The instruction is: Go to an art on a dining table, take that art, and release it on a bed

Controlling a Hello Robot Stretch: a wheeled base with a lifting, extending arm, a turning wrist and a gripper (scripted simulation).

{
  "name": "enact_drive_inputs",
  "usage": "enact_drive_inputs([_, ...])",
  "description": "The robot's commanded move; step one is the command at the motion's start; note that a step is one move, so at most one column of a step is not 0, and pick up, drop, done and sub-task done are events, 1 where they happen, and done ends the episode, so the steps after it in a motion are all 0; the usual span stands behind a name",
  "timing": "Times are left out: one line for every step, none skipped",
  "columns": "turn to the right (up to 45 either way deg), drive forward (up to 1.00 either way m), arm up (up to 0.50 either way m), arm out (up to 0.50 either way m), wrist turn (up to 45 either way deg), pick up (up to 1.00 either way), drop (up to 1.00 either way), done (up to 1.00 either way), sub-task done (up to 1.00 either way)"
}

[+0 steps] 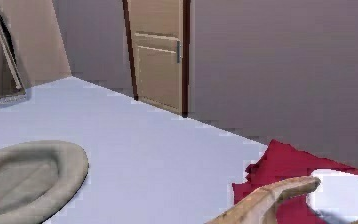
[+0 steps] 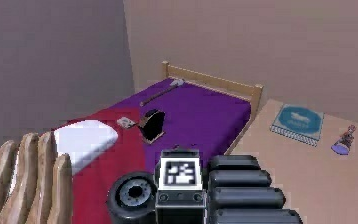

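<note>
hand (image 2: 135, 196): dark body low in the arm side view, in front of the bed (image 2: 202, 110); cannot tell how far open it is, but it holds the art | art: pale wooden piece at the hand, low on the left of the arm side view | forward view: wooden door (image 1: 157, 50) ahead

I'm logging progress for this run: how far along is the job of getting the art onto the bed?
Not done yet: the robot is at the bed, with its purple cover just beyond the arm. In hand: the gripper is near the bed's edge, and it holds the art, a pale wooden piece. A small dark object sits on the cover; I cannot tell what it is, and its shape is unclear. Left: releasing the art onto the bed.
</note>
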Motion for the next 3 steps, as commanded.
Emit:
enact_drive_inputs([0.0, 0.0, 0.0, 0.48, 0.0, 0.0, 0.0, 0.0, 0.0])
enact_drive_inputs([0.0, 0.0, 0.0, 0.0, 39.0, 0.0, 0.0, 0.0, 0.0])
enact_drive_inputs([0.0, 0.0, -0.26, 0.0, 0.0, 0.0, 0.0, 0.0, 0.0])
